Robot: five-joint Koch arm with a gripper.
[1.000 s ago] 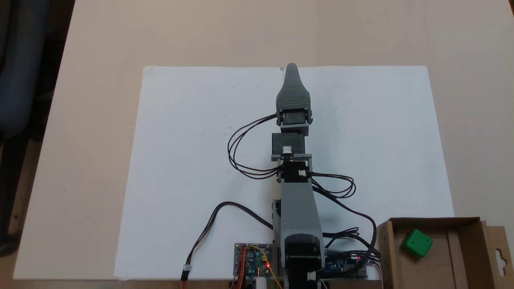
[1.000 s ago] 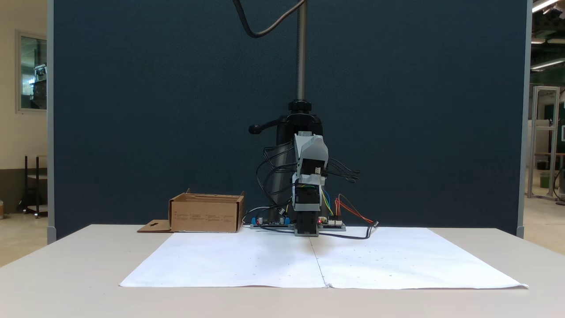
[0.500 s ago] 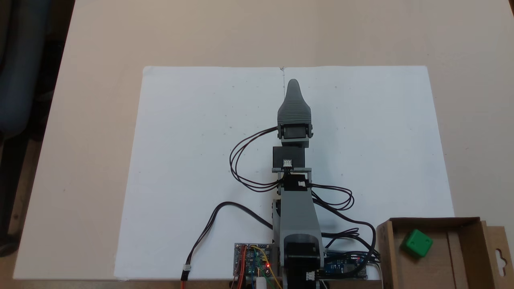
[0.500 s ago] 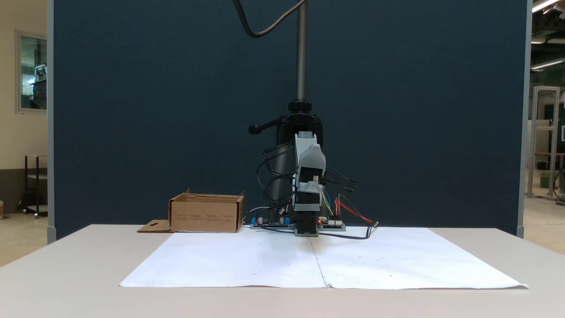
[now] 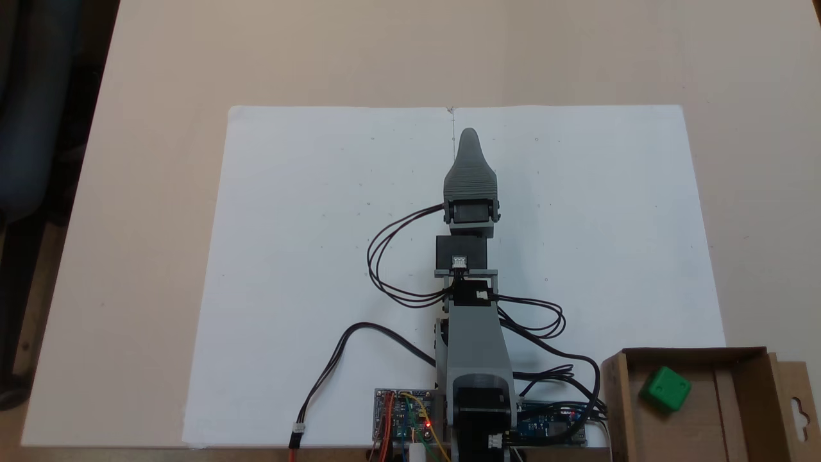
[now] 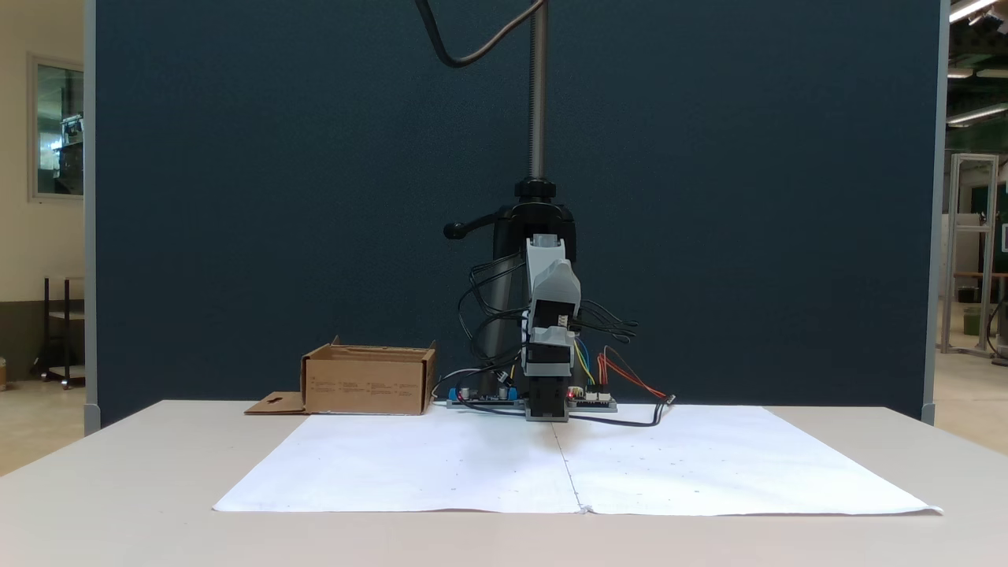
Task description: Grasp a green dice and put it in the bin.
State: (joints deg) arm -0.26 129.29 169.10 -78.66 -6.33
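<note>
The glossy green dice point(image 5: 667, 388), a rounded plastic cube, lies inside the bin point(image 5: 747, 410), a shallow brown cardboard box. The ribbed grey tool point(image 5: 469, 136) tapers to one tip over white paper point(image 5: 308, 224); its opening cannot be told.

Seen from the front at counter level, the arm point(image 6: 551, 331) stands folded at the far edge of a white paper sheet point(image 6: 575, 472) spread on the pale counter point(image 6: 118, 488). Its gripper point(image 6: 549, 409) is held raised, facing the camera, well above the paper; whether the jaws are parted cannot be told. Dark cables point(image 6: 488, 315) loop beside it, and circuit boards point(image 6: 480, 396) lie at its base. To the left stands the bin point(image 6: 366, 384), its flap point(image 6: 276, 404) flat on the counter. A dark blue partition point(image 6: 315, 197) fills the background, with a metal pole point(image 6: 538, 87) rising behind the arm.
</note>
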